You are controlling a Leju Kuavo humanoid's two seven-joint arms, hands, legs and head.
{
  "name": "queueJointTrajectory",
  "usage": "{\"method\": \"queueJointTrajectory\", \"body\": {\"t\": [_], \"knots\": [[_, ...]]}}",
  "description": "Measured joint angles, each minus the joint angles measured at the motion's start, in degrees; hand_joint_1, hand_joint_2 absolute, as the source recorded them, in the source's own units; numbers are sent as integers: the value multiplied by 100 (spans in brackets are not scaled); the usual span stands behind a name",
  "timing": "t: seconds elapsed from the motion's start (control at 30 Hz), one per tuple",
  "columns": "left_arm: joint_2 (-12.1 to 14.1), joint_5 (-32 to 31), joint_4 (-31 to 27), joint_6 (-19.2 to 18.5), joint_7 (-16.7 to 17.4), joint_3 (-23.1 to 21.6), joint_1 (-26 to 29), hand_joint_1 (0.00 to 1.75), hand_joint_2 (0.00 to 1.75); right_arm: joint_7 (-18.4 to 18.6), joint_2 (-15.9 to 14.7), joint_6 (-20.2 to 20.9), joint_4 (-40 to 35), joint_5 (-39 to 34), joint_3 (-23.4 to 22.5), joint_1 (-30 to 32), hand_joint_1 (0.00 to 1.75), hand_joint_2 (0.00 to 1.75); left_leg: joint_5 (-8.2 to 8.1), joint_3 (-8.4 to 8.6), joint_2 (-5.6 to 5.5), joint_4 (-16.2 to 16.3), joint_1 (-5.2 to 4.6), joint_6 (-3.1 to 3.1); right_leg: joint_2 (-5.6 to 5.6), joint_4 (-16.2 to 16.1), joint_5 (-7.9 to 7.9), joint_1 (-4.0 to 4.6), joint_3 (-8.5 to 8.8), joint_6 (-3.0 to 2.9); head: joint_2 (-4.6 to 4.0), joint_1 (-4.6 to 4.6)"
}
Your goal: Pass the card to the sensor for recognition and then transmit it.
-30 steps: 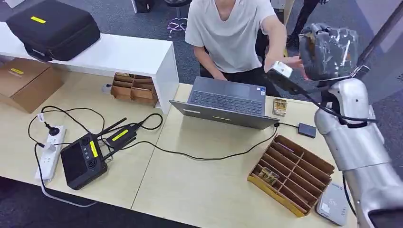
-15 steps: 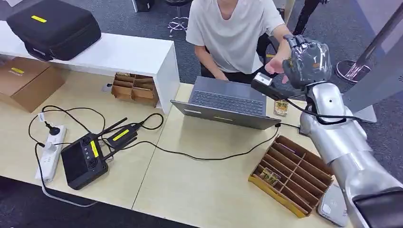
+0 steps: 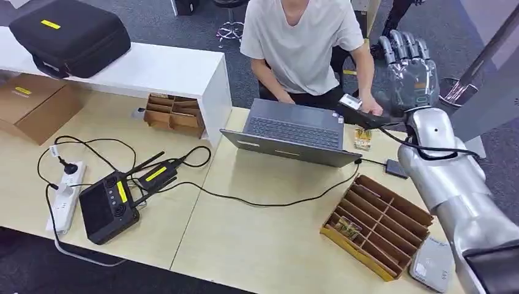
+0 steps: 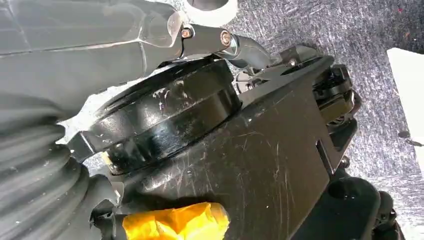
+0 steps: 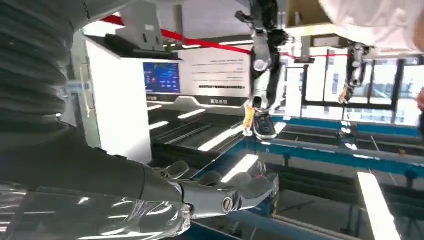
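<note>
My right hand (image 3: 409,68) is raised beyond the table's far right corner, fingers stretched upward and apart, holding nothing. In the right wrist view the same hand (image 5: 220,197) shows bare fingers with nothing between them. A person in a white shirt (image 3: 300,43) sits behind the laptop; their hand (image 3: 371,108) hovers just below my hand, and I cannot tell if it holds a card. A small card pile (image 3: 362,138) lies beside the laptop. The grey card sensor (image 3: 431,264) lies at the table's near right corner. My left hand (image 4: 75,55) hangs low, its fingers hidden.
An open laptop (image 3: 294,130) stands mid-table at the back, its cable running left. A cardboard divider tray (image 3: 392,214) with a card (image 3: 347,228) inside sits under my right arm. A small black box (image 3: 396,167), a black controller (image 3: 107,208) and a power strip (image 3: 64,196) also lie here.
My right hand has uncurled from a closed shape to straight, spread fingers, swinging left and then back right. The person's hand has drawn away from it and dropped toward the laptop's corner.
</note>
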Motion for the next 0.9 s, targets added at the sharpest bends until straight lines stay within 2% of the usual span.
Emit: {"method": "queueJointTrajectory", "body": {"t": [0.1,0.17,0.23,0.4,0.63,0.7,0.8,0.9], "knots": [[0,121,2,2,-11,0,32,0,175,28,-557,160,129,50,-33,-68,0,175,0,-8,-29,8,-1,2,-28,-7,-1,0,9,1,0,-2],[0,164,0,0,-11,2,42,0,175,-142,-983,107,267,9,-94,-78,0,175,-1,-17,-39,9,-1,7,-37,-10,0,0,19,3,0,2],[0,177,2,-2,-11,0,44,0,175,-255,-1274,50,365,-28,-153,-75,0,175,-4,-18,-33,10,-3,11,-31,-12,4,-1,16,9,0,2],[0,195,0,-2,-9,0,45,0,175,-197,-1590,50,518,29,-177,-75,0,175,-13,-11,26,9,-3,20,27,-12,10,-1,-5,16,0,-2],[0,197,0,-2,-9,0,45,0,175,-153,-1704,57,604,55,-177,-75,0,175,-7,-10,23,5,1,16,23,-5,10,2,-7,16,0,-2],[0,230,2,-4,-9,2,44,0,175,-35,-1788,181,625,175,-175,-78,0,175,-7,-8,23,8,0,17,23,-7,10,1,-10,16,0,-2],[0,276,2,-7,-9,0,48,0,175,-22,-2157,223,651,227,-203,-43,0,175,-5,-19,-17,16,-1,21,-20,-11,8,0,-6,18,0,-2],[-2,359,2,-9,-11,2,55,0,175,-195,-2826,109,693,61,-378,179,0,175,-6,-23,-61,21,0,24,-63,-33,3,1,15,26,0,-2]]}}
